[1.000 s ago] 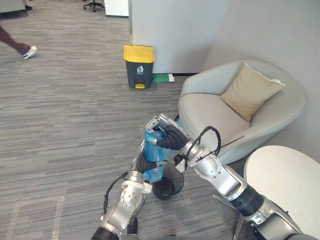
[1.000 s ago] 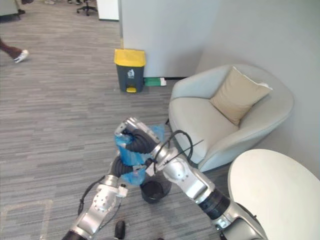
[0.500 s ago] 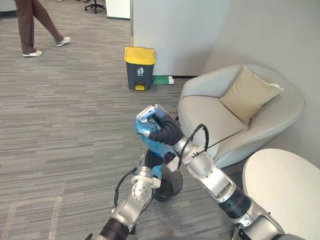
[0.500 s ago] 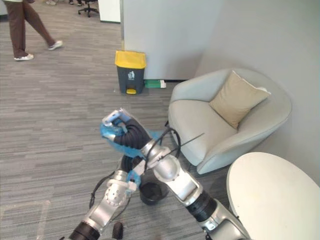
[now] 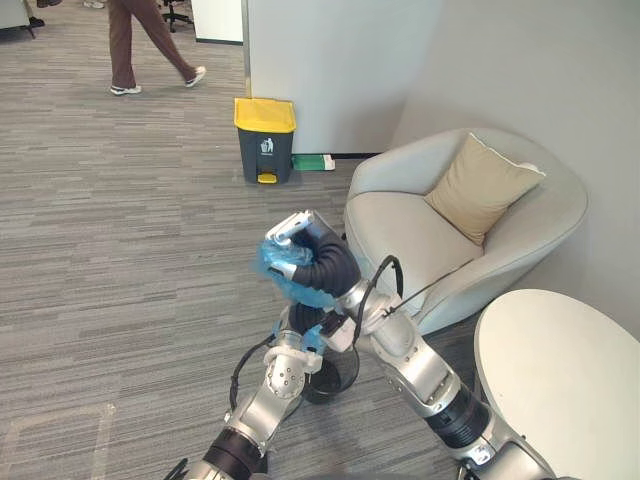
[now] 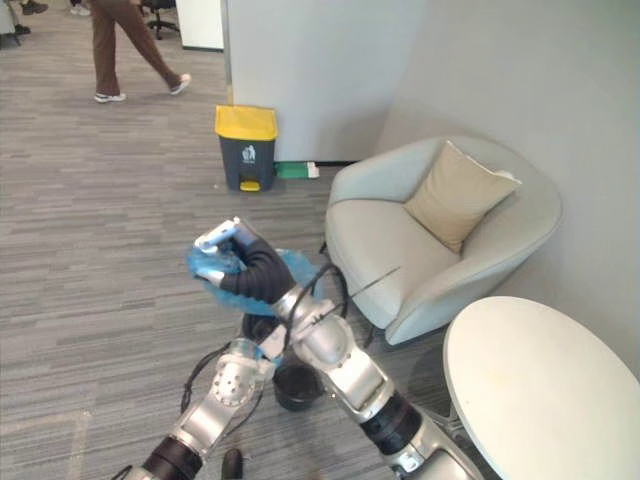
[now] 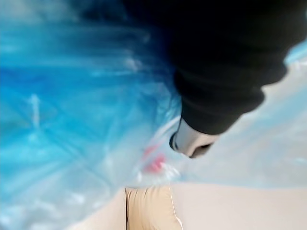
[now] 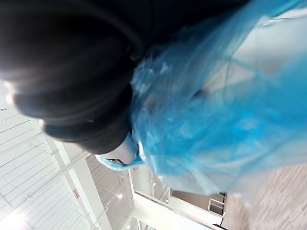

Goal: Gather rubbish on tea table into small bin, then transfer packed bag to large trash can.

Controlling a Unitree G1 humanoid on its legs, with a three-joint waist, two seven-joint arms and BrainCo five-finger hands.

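Blue plastic is bunched in the right hand, whose fingers are curled tight over the gathered top of the blue bag and hold it up in the air. Its wrist view shows the crumpled film pressed against the dark ribbed cover, with a strip of it wrapped round one finger. The bag hangs down from that grip toward the left hand, which sits just beneath it against the lower folds. In the left wrist view one silver finger shows against the plastic, but whether that hand grips the bag cannot be told. Directly below both hands stands the small black bin on the grey carpet, and the bag is lifted clear of its rim. To the right of the bin is a pale armchair with a tan cushion, and nearer still the round white table. Well apart, against the wall, stands the large trash can, dark grey with a yellow lid. Beyond it a person walks across the floor.
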